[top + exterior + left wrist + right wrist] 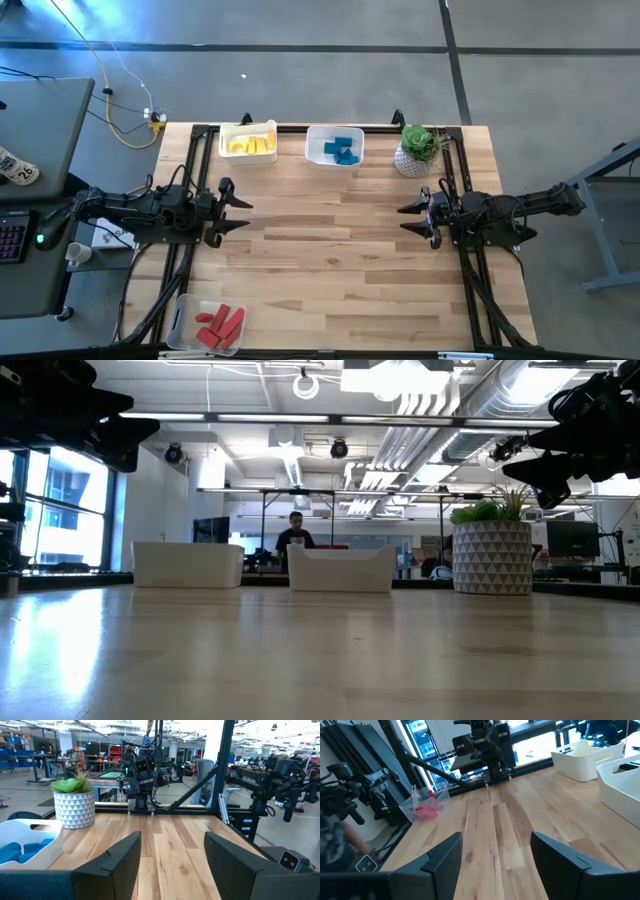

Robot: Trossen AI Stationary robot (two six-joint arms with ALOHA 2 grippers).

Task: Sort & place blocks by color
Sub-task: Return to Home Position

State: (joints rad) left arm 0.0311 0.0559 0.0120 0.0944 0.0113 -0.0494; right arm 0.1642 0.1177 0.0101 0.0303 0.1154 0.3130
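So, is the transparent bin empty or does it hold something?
Not empty: in the high view the transparent bin holds several red blocks lying inside it.

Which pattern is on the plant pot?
The pot is white with grey triangles, clearest in the low view.

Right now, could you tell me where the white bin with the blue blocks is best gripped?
Probably the white bin's thin end wall by the handle slot, on the potted plant's side. Come down with the right pincer, one finger inside, one outside; the open top leaves that rim free.
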